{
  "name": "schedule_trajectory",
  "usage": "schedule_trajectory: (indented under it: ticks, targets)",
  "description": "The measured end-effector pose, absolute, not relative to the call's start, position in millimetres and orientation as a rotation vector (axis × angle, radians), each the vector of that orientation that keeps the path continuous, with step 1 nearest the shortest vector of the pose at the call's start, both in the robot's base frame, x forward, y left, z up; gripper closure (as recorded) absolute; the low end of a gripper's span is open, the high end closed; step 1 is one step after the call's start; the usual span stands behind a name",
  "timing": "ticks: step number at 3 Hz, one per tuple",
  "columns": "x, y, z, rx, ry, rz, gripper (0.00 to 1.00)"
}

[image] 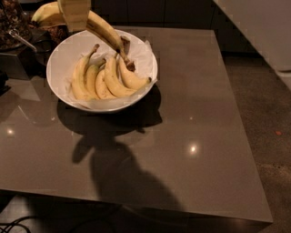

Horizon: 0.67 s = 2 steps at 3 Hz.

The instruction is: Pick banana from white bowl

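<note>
The white bowl (61,59), lined with crinkled white paper, stands at the table's back left and holds several shorter yellow bananas (107,79). My gripper (75,13) is at the top edge, above the bowl's far rim. It is shut across the middle of the long curved banana (107,32). That banana is lifted, its left end sticking out past the gripper. Its dark end points down toward the bowl's right side, close above the other bananas. I cannot tell whether it touches them.
Dark clutter with a metal handle (20,40) sits left of the bowl at the table's back left corner. The grey glossy table (195,136) ends at the right and front edges. Speckled floor (268,118) lies to the right. Cables (13,225) lie at bottom left.
</note>
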State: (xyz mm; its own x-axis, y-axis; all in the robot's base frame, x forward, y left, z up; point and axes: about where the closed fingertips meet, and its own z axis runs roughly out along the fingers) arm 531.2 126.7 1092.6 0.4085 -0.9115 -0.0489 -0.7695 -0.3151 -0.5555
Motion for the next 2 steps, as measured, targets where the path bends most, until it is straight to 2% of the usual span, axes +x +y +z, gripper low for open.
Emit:
schedule_trajectory:
  ticks: [2]
  targets:
    - [531.6, 118.2, 1082.3, -2.203, 1.502, -0.372, 1.0]
